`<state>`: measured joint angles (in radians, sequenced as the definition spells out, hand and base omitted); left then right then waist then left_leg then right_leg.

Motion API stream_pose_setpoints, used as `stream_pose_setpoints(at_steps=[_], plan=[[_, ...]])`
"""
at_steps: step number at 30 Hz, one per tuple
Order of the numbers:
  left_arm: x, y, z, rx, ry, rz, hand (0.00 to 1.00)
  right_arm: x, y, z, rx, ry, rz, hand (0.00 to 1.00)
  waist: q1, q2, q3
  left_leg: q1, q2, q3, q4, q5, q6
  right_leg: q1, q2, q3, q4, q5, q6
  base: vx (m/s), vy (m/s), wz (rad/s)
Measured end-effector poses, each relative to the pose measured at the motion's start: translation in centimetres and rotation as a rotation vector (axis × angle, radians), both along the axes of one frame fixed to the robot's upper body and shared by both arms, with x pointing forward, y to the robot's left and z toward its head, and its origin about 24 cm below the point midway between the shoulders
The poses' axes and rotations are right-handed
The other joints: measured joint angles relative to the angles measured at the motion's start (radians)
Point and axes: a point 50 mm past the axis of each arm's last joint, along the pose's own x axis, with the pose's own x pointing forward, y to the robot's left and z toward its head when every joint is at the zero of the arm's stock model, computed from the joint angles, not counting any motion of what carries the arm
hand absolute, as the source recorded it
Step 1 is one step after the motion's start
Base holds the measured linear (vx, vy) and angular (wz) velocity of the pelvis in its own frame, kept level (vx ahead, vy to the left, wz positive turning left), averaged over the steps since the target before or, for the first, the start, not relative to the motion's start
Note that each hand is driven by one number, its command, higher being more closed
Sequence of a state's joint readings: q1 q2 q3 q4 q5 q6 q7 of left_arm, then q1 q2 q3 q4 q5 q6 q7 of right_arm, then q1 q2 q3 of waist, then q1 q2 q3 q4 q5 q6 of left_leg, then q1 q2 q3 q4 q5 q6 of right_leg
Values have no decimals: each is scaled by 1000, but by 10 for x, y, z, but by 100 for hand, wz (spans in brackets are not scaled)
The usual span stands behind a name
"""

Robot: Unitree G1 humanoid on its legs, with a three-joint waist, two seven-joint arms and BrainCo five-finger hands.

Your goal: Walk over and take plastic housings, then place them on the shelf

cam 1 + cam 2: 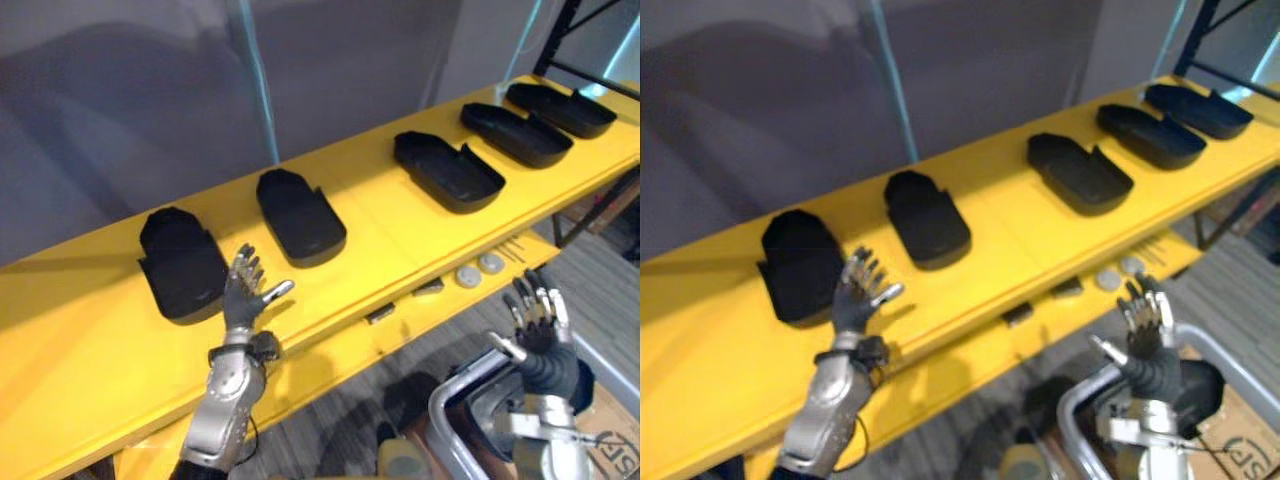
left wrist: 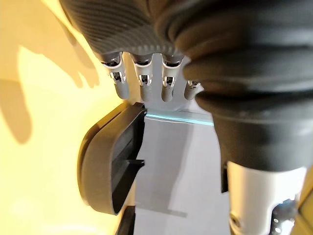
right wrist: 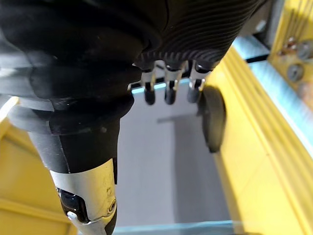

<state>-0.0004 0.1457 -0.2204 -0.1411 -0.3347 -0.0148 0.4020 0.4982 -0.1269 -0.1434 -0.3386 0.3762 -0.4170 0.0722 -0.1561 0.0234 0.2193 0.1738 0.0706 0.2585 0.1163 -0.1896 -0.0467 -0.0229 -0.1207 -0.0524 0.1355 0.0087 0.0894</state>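
Note:
Several black plastic housings lie in a row on the yellow shelf (image 1: 380, 225): one at the left (image 1: 182, 264), one beside it (image 1: 300, 215), one in the middle (image 1: 447, 170) and two at the far right (image 1: 515, 133) (image 1: 560, 108). My left hand (image 1: 245, 292) is open above the shelf, just right of the leftmost housing and in front of the second, holding nothing. In the left wrist view a housing (image 2: 112, 164) lies past my fingers (image 2: 144, 85). My right hand (image 1: 535, 320) is open and empty, raised below the shelf's front edge.
A lower yellow shelf (image 1: 470, 290) holds two round grey discs (image 1: 478, 270) and small dark parts (image 1: 430, 287). A grey wall stands behind the shelf. A metal cart frame (image 1: 455, 410) and a cardboard box (image 1: 610, 440) are over the plank floor at the lower right.

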Motion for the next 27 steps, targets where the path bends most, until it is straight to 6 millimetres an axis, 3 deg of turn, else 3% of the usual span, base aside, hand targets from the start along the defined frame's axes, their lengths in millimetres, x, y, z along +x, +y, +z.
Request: stream_pose_setpoints(at_steps=[12, 19, 27], plan=[[28, 11, -11, 43, 109, 165, 0, 0, -1, 1, -4, -18, -2, 0, -32, -14, 6, 9, -6, 30, 0, 0, 0, -29, 3, 33, 34, 0, 5, -1, 9, -8], [33, 30, -23, 87, 193, 339, 0, 2, -1, -5, -2, 3, 8, 0, -41, -17, 8, 18, -11, 50, 1, -2, 2, -27, 1, 53, 36, -1, 3, -36, 8, -7], [34, 37, -24, 84, 228, 467, 0, 1, -1, -5, -1, 5, 8, 0, -53, -18, 8, 18, -11, 50, 3, -2, 2, -27, 1, 54, 36, 6, 11, 0, 0, 0]])
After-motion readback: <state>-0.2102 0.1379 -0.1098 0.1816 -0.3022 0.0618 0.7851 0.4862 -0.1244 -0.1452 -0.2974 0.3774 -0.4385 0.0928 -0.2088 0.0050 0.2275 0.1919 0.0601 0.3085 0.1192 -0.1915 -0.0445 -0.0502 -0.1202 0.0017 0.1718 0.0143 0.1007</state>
